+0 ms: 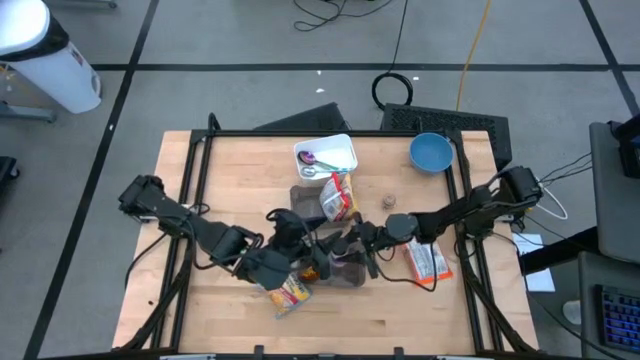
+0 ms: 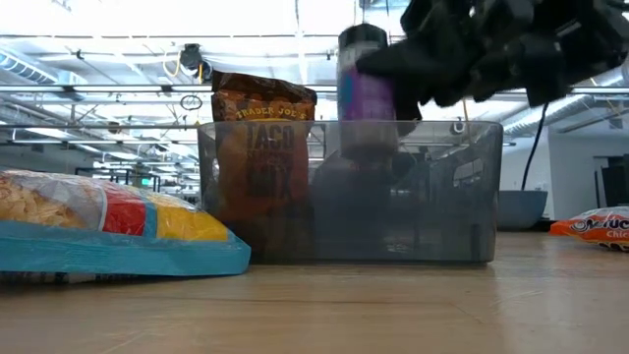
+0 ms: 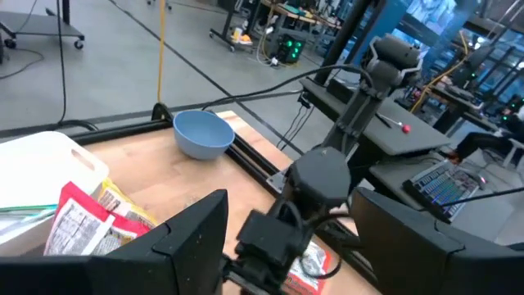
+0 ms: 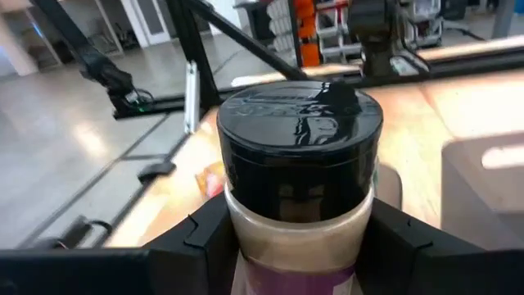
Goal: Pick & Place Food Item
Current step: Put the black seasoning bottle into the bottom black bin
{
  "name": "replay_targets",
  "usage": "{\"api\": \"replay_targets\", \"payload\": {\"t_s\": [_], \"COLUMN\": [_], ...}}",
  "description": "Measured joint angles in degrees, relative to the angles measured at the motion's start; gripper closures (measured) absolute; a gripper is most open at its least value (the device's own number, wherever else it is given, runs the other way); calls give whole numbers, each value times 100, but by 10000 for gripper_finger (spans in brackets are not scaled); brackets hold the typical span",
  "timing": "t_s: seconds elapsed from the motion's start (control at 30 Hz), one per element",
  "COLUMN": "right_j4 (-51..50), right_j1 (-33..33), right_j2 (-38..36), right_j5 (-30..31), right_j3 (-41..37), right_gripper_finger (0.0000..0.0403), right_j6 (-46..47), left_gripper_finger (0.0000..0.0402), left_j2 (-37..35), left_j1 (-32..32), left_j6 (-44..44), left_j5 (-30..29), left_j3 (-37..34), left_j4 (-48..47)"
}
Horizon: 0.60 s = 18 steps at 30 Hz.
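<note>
Glossy black jar lid [image 4: 299, 123], wooden table [image 1: 400, 300]

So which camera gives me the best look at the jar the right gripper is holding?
The right wrist view: the jar fills the picture, black lid up, clamped between the right gripper's fingers. The low view shows it above the clear bin, half hidden by the gripper. From overhead the arms cover it; the left wrist view misses it.

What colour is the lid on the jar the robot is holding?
Black and shiny; the jar's lid shows best in the right wrist view.
</note>
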Motion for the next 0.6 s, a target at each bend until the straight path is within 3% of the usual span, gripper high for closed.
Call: {"api": "replay_targets", "payload": {"t_s": [0.6], "right_j4": [328], "right_j1": [-81], "right_j2": [1279], "right_j5": [257], "right_j3": [543], "right_gripper_finger": [228], "right_j6": [-408], "left_gripper_finger": [135], "left_j2": [0], "left_j1": [-136], "left_j6": [-349], "left_j5": [-101], "left_j3": [-2], "left_j4": [-40]}}
